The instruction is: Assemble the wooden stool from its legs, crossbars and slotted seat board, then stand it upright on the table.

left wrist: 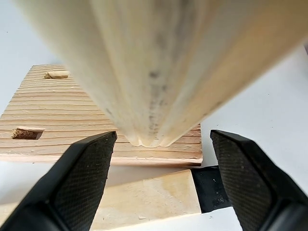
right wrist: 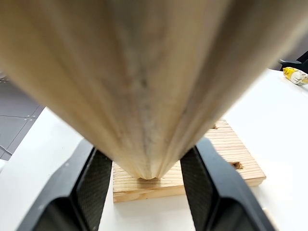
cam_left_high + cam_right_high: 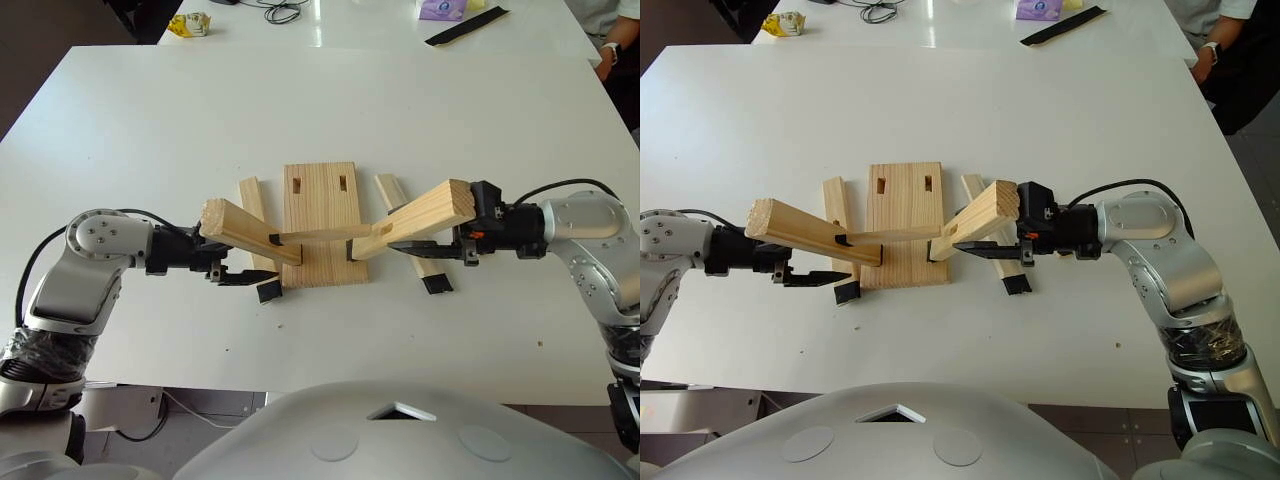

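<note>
At the middle of the white table point(image 3: 150, 130) the pale, flat wooden seat board point(image 3: 320, 200) lies with its two far slots facing up. Above its 6 o'clock edge a sub-assembly stands in the board's near slots. The left gripper point(image 3: 238, 274) is open around the thick pale wooden left leg point(image 3: 240, 232) at the board's 8 o'clock. The right gripper point(image 3: 415, 247) is clamped on the matching right leg point(image 3: 425, 213) at 4 o'clock. Both legs slope down toward each other, and the thin wooden crossbar point(image 3: 325, 235) bridges them, each end meeting a dark notch. Whether either end is fully seated I cannot tell. Two spare black-footed wooden legs lie flat on the table, one loose leg point(image 3: 253, 205) just beside the board at 9 o'clock and another loose leg point(image 3: 390, 192) at 3 o'clock. The main hazard looks like the joint itself. If the arms drift apart or twist unevenly, the crossbar could pop out of a notch and drop onto the board. If they press inward while the legs are angled like this, the tenon may bind or crack. Only the right leg seems to be gripped toward its outer end, so it could also pivot in the fingers under load. A falling piece might knock the spare legs out of place.
</note>
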Available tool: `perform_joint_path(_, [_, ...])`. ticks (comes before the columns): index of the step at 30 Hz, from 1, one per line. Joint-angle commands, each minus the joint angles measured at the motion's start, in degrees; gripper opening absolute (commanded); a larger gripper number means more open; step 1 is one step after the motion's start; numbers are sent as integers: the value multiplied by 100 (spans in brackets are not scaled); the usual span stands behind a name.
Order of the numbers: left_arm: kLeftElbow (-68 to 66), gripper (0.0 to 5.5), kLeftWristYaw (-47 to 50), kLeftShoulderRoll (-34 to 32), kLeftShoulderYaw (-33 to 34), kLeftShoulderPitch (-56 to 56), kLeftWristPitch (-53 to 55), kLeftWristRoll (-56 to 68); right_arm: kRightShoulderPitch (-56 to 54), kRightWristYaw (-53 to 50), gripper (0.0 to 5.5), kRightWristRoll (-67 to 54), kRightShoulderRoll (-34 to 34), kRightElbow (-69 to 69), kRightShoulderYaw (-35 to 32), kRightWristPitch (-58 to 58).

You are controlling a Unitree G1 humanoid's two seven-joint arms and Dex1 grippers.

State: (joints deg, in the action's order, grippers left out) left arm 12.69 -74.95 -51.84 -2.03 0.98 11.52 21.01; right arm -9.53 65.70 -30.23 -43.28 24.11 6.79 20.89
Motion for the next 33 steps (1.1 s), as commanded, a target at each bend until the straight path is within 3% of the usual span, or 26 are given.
perform_joint_path(1, [24,363,9,-3,-48,8,-3,-19,-101,113,204,164,-90,-115,113,-7])
perform_joint_path(17, [140,363,108,44,-42,-130,15,-11,-485,285,204,101,-124,-193,121,194])
perform_joint_path(33, [256,363,146,79,-100,-36,106,27,-637,412,204,274,16,-166,608,285])
